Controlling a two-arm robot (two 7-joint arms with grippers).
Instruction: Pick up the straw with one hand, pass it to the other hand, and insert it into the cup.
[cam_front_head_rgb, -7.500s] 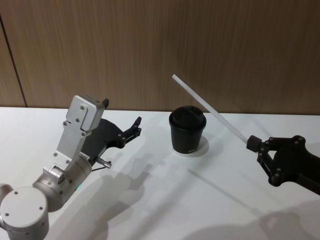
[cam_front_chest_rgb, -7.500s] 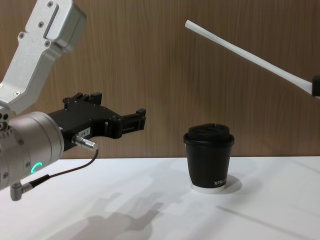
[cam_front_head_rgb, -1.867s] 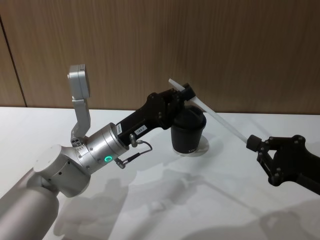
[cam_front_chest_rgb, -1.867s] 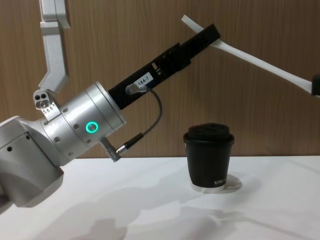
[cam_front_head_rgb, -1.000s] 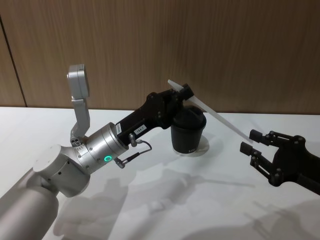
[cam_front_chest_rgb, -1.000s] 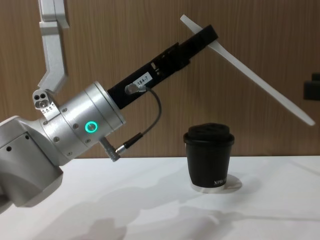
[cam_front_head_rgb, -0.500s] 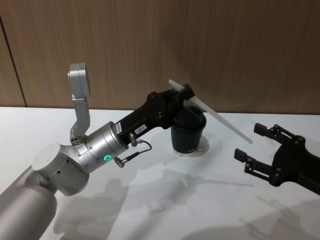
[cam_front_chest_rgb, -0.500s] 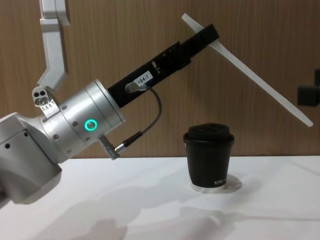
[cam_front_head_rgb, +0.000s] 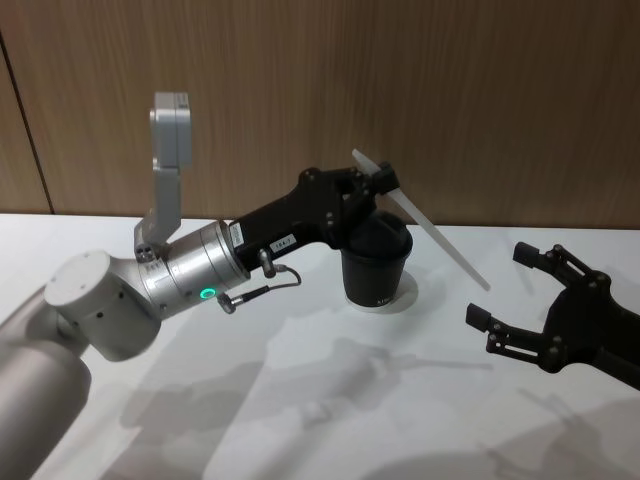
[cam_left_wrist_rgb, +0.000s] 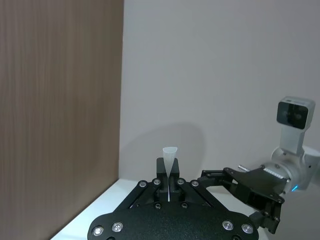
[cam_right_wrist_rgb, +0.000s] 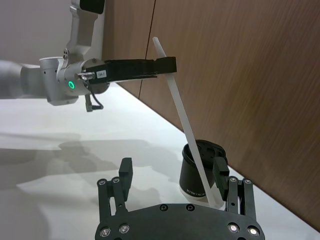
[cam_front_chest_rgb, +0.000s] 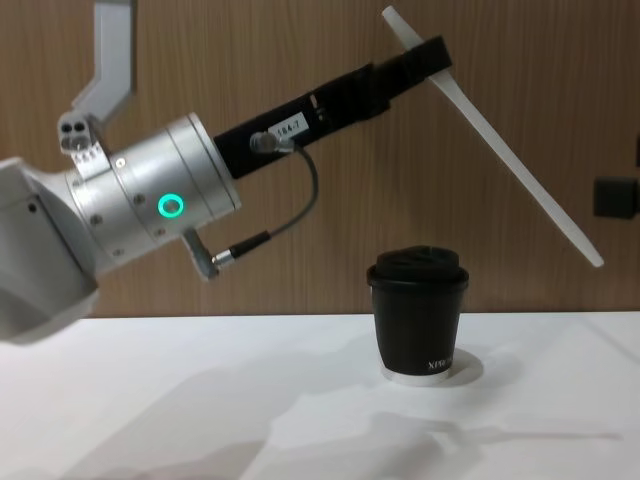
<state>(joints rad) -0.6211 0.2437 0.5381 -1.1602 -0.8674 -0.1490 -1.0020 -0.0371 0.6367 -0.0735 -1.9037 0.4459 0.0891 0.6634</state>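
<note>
The long white straw (cam_front_head_rgb: 425, 225) slants down to the right in the air above the black lidded cup (cam_front_head_rgb: 375, 262). My left gripper (cam_front_head_rgb: 385, 183), the long black one on a silver wrist with a green light, is shut on the straw near its upper end. In the chest view the straw (cam_front_chest_rgb: 500, 140) runs from the left gripper (cam_front_chest_rgb: 430, 55) down past the cup (cam_front_chest_rgb: 418, 315). My right gripper (cam_front_head_rgb: 497, 284) is open, just right of the straw's free lower tip and not touching it. In the right wrist view the straw (cam_right_wrist_rgb: 182, 120) crosses in front of the cup (cam_right_wrist_rgb: 197, 175).
The cup stands on a white table (cam_front_head_rgb: 300, 420) against a brown wood-panel wall (cam_front_head_rgb: 500, 90). The left arm's silver body (cam_front_chest_rgb: 140, 200) takes up the left side of the chest view.
The right gripper, earlier shut on the straw's lower end, opened and let go. Since then the left gripper has lifted the straw and tipped it steeper.
</note>
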